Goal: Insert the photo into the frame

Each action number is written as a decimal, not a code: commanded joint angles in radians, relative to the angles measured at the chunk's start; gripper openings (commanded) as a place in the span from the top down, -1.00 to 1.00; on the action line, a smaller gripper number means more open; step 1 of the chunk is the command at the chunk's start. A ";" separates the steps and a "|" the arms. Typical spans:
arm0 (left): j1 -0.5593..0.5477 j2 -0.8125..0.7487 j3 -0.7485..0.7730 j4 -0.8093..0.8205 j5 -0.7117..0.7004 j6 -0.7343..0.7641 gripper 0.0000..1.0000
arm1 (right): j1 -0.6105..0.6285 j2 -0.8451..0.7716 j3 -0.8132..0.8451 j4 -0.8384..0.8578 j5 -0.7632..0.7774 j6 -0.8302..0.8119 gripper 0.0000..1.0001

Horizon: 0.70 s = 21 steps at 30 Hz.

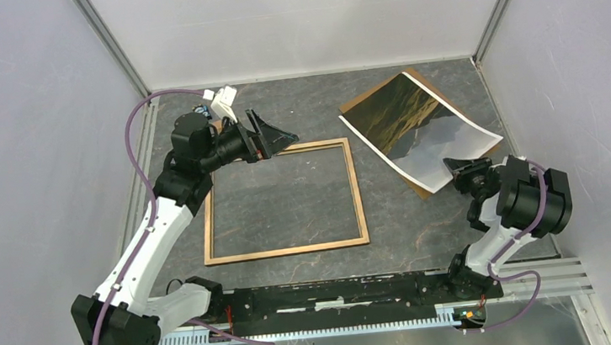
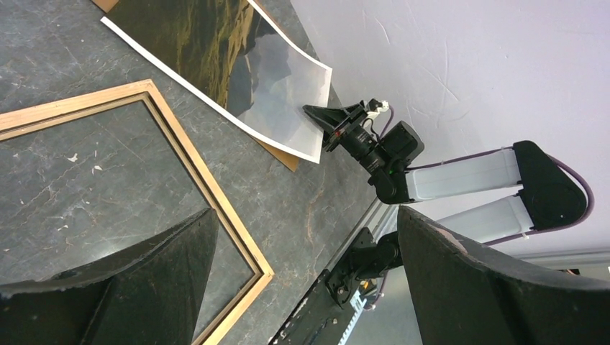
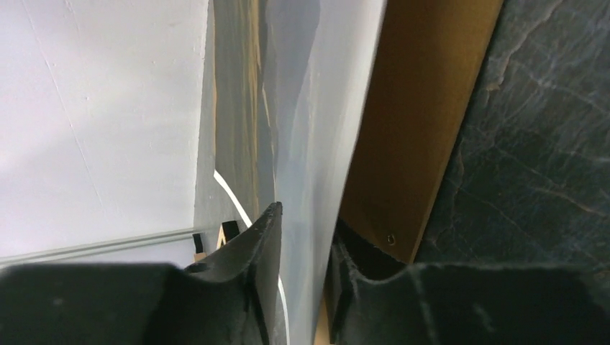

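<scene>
Frame (image 1: 286,250) is laid flat at mid-table (image 1: 303,97), light wood side up, dark tabletop seen through the pane. Nothing is set inside it.

Photo (image 1: 415,120) is found at the far right of the table, well apart from the frame, picture side up on a brown board (image 3: 417,108). Its near-right edge is raised off the board and the sheet is bowed there; the far end lies flat.

Right gripper (image 1: 459,164) is placed at the middle of that raised edge. In the right wrist view the 2 fingers (image 3: 259,273) are seen either side of the sheet edge, 1 on the picture side and 1 between sheet and board. A narrow gap is left between them, so an actual pinch on the paper cannot be told.

Left gripper (image 1: 278,137) is held well above the middle of the frame's far rail. Its jaws are spread wide, nothing is held between them, and they are clear of the rail.
</scene>
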 commanded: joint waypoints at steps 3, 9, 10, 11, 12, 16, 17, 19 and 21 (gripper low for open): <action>0.005 -0.017 -0.004 0.049 -0.004 -0.029 -0.98 | 0.022 -0.009 0.010 -0.021 0.045 -0.024 0.69; 0.012 -0.023 -0.012 0.039 -0.052 0.011 -0.99 | 0.026 -0.331 0.048 -0.392 0.097 -0.288 0.98; 0.020 -0.023 -0.012 0.036 -0.062 0.016 -0.99 | 0.032 -0.390 0.066 -0.463 0.124 -0.359 0.99; 0.029 -0.023 -0.013 0.035 -0.066 0.018 -0.99 | 0.044 -0.452 0.102 -0.548 0.149 -0.418 1.00; 0.040 -0.023 -0.015 0.036 -0.074 0.021 -0.99 | 0.058 -0.503 0.144 -0.651 0.186 -0.516 1.00; 0.065 -0.057 -0.021 0.031 -0.118 0.046 -0.99 | 0.189 -0.562 0.422 -0.972 0.310 -0.803 1.00; 0.067 -0.068 -0.023 0.027 -0.137 0.055 -0.99 | 0.228 -0.554 0.480 -1.031 0.335 -0.856 1.00; 0.069 -0.093 -0.023 0.017 -0.168 0.073 -1.00 | 0.310 -0.540 0.601 -1.116 0.370 -0.943 1.00; 0.072 -0.116 -0.023 0.011 -0.192 0.086 -1.00 | 0.423 -0.526 0.704 -1.176 0.415 -1.038 1.00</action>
